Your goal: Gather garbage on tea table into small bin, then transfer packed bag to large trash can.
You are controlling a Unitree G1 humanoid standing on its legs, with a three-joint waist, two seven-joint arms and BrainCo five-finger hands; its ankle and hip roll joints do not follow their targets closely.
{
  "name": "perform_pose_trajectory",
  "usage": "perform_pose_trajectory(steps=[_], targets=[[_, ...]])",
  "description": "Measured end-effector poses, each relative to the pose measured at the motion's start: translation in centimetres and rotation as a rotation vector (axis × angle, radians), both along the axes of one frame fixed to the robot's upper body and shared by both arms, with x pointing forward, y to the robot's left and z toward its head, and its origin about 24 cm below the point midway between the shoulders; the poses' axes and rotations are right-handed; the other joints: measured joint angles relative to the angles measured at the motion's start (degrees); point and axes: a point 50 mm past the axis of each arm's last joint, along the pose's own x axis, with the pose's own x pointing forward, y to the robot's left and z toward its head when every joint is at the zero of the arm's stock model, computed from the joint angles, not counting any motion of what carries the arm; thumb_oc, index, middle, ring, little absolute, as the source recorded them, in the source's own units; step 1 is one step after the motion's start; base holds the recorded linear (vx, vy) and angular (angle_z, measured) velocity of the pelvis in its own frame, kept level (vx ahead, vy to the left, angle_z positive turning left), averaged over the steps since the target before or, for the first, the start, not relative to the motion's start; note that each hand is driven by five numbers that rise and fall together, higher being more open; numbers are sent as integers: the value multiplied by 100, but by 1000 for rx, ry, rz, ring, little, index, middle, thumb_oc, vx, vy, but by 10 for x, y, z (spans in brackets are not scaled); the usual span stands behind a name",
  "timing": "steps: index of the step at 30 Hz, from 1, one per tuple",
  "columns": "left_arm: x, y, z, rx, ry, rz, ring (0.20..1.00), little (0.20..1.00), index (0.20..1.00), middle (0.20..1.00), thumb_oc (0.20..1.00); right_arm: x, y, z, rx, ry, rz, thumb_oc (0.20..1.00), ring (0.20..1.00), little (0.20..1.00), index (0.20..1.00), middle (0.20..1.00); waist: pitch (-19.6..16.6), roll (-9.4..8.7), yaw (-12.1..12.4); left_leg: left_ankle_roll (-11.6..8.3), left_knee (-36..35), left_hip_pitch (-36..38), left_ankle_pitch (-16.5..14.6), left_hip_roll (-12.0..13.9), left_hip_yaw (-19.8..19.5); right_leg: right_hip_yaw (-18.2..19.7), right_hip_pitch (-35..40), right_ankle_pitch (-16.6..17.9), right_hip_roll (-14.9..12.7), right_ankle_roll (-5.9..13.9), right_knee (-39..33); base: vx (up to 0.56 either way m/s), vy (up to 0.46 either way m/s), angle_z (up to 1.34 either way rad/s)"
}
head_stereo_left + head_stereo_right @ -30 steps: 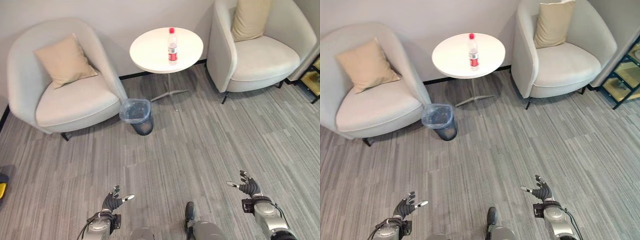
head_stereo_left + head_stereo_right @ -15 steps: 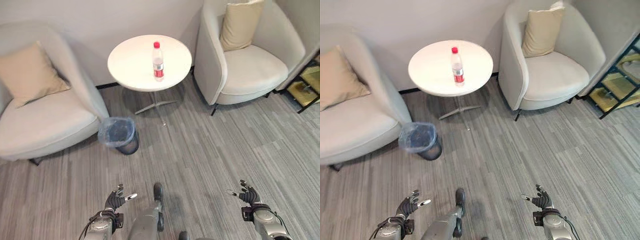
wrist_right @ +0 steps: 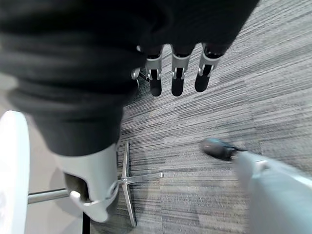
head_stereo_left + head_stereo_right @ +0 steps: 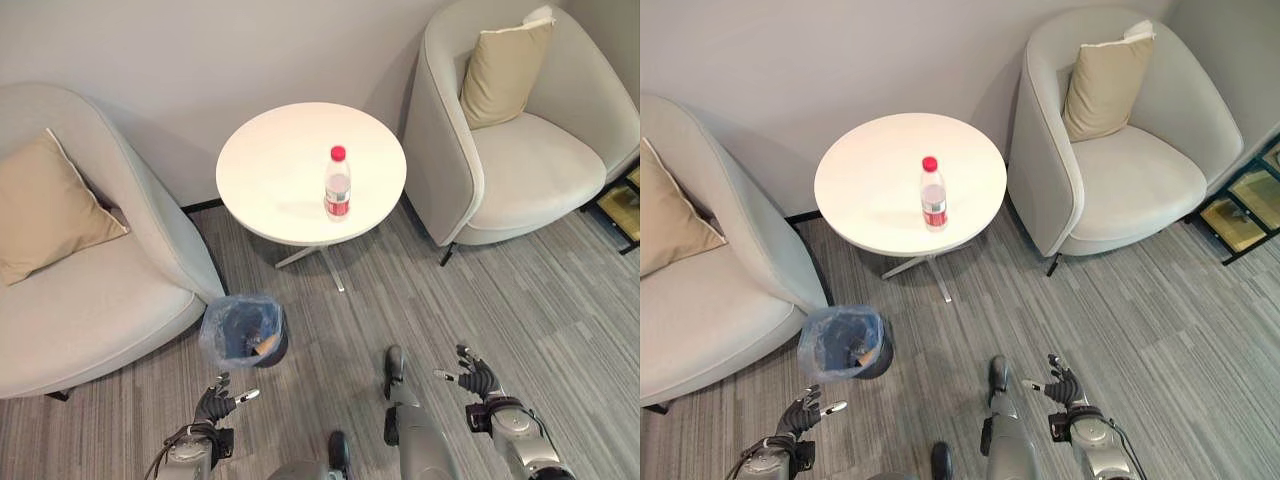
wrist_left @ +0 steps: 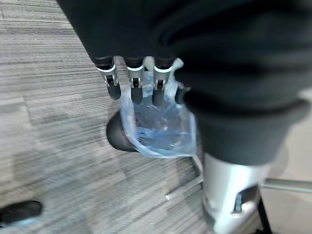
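I count one bottle upright on the round tea table at twelve o'clock, one lined small bin at ten, two armchairs; grey floor. My left hand and right hand hang spread, empty.

No lettering can be read anywhere; the red label on the bottle is too small to make out.
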Motion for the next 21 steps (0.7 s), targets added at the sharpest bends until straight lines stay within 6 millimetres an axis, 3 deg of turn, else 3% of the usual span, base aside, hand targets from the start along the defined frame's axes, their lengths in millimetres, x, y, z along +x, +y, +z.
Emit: perform_pose_trajectory(steps=[1,2,3,4,5,6,7,8,10,11,13,14,16,17,19,21], targets=[[1,-2,0,-5,-4,-2,1000,1000,1000,1000,1000,-1,-1,0,-2,2,-3,1000,1000,1000,1000,1000,-2,-11,-27,-15,0,131,-25,18,-88,45,117,65,2,27,56,509,-466,96],[5,-8,1,-19,-17,-14,1000,1000,1000,1000,1000,-11,-6,-4,-7,27,-19,1000,1000,1000,1000,1000,4,-9,-105,-172,24,456,-118,131,-391,243,557,295,39,-59,98,364,-374,106],[8,-14,1,-36,-33,-16,1000,1000,1000,1000,1000,-9,-8,-4,-5,23,-35,1000,1000,1000,1000,1000,38,104,-102,-313,321,398,-176,316,-477,136,670,447,128,-206,249,421,-515,150],[15,-25,2,-52,-46,-46,1000,1000,1000,1000,1000,-9,-11,-5,-8,28,-48,1000,1000,1000,1000,1000,30,5,-144,-474,1644,-141,-240,362,-428,119,816,680,119,-522,404,171,-226,94],[15,-30,1,-68,-45,-53,1000,1000,1000,1000,1000,-7,-16,-2,-24,23,-44,1000,1000,1000,1000,1000,37,56,-99,-558,2243,-329,-182,466,-306,29,939,644,259,-782,420,264,-299,74],[15,-32,0,-75,-41,-54,1000,1000,1000,1000,1000,-2,-19,2,-36,6,-40,1000,1000,1000,1000,1000,44,100,-82,-778,3129,-734,-6,638,-222,-36,1079,505,343,-958,388,134,-101,9],[14,-31,-1,-72,-38,-55,1000,1000,1000,1000,1000,4,-20,6,-41,-16,-39,1000,1000,1000,1000,1000,58,60,-19,-837,3688,-1034,-49,828,-115,-8,1198,488,416,-966,366,207,-148,-8],[13,-29,-1,-68,-34,-55,1000,1000,1000,1000,1000,9,-19,9,-42,-34,-39,1000,1000,1000,1000,1000,54,9,-2,-929,3487,-1026,-148,883,-97,5,1329,397,499,-1066,328,182,-103,-7],[19,-27,3,-60,-51,-62,1000,1000,1000,1000,1000,12,-23,14,-54,-47,-37,1000,1000,1000,1000,1000,99,-81,17,-923,2694,-1137,-152,1039,12,-57,1675,297,617,-1185,72,183,-74,4],[25,-28,5,-60,-65,-68,1000,1000,1000,1000,1000,12,-25,15,-60,-49,-40,1000,1000,1000,1000,1000,121,-121,-8,-950,2189,-1202,-131,1045,19,-150,1844,313,641,-1169,-101,158,-30,15],[33,-31,11,-63,-96,-82,1000,1000,1000,1000,1000,7,-27,12,-68,-32,-46,1000,1000,1000,1000,1000,144,-160,-117,-1113,968,-1247,124,1138,85,-371,2167,258,736,-1106,-288,199,2,41],[37,-32,13,-62,-107,-91,1000,1000,1000,1000,1000,2,-28,7,-72,-6,-55,1000,1000,1000,1000,1000,143,-197,-136,-1173,370,-1383,514,1183,202,-515,2295,110,812,-994,-322,248,56,41],[35,-31,12,-52,-98,-105,1000,1000,1000,1000,1000,2,-26,6,-67,-3,-56,1000,1000,1000,1000,1000,166,-265,-121,-1105,213,-1556,812,1116,232,-495,2365,6,873,-850,-320,199,94,8],[31,-29,10,-46,-82,-103,1000,1000,1000,1000,1000,1,-23,5,-58,-3,-55,1000,1000,1000,1000,1000,172,-305,-118,-1024,238,-1550,900,1083,216,-488,2446,42,898,-902,-319,144,97,-19],[16,-25,4,-42,-38,-94,1000,1000,1000,1000,1000,6,-18,10,-46,-37,-41,1000,1000,1000,1000,1000,153,-309,-119,-937,278,-1384,945,995,312,-461,2640,-148,977,-648,-319,148,120,-21],[10,-20,2,-33,-19,-90,1000,1000,1000,1000,1000,4,-16,12,-39,-53,-30,1000,1000,1000,1000,1000,58,-327,-123,-866,137,-1215,996,829,311,-454,2687,-132,1019,-683,-316,132,131,-2]])
